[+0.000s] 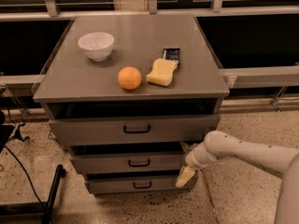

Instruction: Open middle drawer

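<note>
The grey cabinet (140,80) has three drawer fronts with black bar handles. The middle drawer (112,163) sits between the wider top drawer (93,130) and the narrower bottom drawer (112,185); its handle (139,163) is at its centre. My gripper (184,161) is at the right end of the middle drawer front, well right of the handle. It is open and empty, with one yellowish fingertip (185,176) pointing down over the bottom drawer's right end. My white arm (243,154) reaches in from the right.
On the cabinet top lie a white bowl (96,45), an orange (129,78), a yellow sponge (161,72) and a dark snack packet (171,54). A black stand leg (52,190) and cables lie on the floor at left. A railing (252,73) runs behind.
</note>
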Tool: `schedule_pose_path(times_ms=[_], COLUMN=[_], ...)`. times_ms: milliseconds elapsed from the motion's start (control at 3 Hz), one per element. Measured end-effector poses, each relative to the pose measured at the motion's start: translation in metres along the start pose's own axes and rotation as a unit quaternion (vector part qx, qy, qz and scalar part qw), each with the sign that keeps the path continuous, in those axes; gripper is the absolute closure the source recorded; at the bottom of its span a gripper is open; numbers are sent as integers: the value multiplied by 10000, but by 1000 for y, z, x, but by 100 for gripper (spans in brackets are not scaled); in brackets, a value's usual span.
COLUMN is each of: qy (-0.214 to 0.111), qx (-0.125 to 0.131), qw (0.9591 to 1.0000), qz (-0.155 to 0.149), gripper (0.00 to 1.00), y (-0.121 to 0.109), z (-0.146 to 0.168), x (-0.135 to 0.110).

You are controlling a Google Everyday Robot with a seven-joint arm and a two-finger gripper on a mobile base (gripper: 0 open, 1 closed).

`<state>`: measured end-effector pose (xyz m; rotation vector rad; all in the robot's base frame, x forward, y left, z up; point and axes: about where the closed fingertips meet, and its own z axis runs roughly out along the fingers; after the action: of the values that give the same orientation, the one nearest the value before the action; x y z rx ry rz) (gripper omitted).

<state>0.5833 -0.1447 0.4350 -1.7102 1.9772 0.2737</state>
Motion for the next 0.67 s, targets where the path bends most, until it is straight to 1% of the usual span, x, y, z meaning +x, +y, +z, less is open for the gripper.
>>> schedule_pose_path(times_ms=[333,667], qy=[-132,-217], qx=[-96,-244], qw=[9999,9994], qz=[-15,-64], gripper=[0,0], y=[-3,-1], z=[16,30], x=[-1,-6])
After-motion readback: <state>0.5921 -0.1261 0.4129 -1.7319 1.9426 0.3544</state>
